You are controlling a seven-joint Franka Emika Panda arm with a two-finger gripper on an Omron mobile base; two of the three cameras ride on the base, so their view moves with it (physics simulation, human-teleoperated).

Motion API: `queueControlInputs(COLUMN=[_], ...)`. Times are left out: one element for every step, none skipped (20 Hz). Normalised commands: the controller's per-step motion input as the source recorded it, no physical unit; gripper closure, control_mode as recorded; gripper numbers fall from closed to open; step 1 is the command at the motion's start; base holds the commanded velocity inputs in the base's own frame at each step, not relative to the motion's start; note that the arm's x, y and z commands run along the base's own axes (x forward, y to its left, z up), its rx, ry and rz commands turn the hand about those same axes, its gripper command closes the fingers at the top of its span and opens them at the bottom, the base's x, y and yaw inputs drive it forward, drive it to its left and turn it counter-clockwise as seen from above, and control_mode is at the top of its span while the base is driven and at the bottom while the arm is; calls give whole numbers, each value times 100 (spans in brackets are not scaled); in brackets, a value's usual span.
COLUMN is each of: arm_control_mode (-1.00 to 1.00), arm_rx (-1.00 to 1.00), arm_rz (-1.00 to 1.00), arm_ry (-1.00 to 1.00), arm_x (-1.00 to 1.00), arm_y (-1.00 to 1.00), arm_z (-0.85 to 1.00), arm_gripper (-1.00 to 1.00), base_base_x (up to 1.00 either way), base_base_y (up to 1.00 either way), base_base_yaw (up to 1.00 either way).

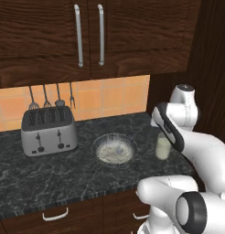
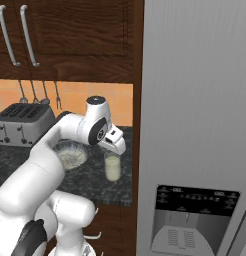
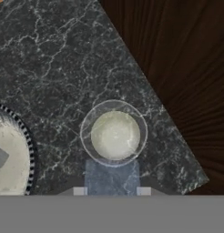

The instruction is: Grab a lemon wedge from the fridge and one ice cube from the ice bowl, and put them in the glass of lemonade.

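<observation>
Claw (image 3: 112, 189) above glass of lemonade (image 3: 114, 135), narrow, gripping nothing.

glass (image 3: 114, 134): on counter (image 3: 54, 68), directly below the jaws | bowl (image 3: 9, 157): on counter, near the glass, off to the jaws' side | toaster (image 1: 49, 130): beyond the bowl, well apart from jaws | fridge (image 2: 195, 100): opposite side
</observation>
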Motion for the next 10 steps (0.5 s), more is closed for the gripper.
queueControlInputs(arm_control_mode=[-100,-100,-100,-100,-100,-100,-100,-100,-100,-100], arm_rx=[0,0,0,0,0,0,0,0,0,0], arm_rz=[0,0,0,0,0,0,0,0,0,0], arm_ry=[7,4,4,4,2,2,1,0,0,1], arm_x=[21,14,15,15,17,19,17,8,4,1], arm_y=[0,0,-1,-2,-6,-11,-10,0,0,0], arm_z=[0,0,0,-4,-9,-11,-12,-6,-1,0], arm_gripper=[100,100,100,100,100,100,100,100,100,100], base_base_x=[0,0,0,0,0,0,0,0,0,0], base_base_y=[0,0,0,0,0,0,0,0,0,0], base_base_yaw=[0,0,0,0,0,0,0,0,0,0])
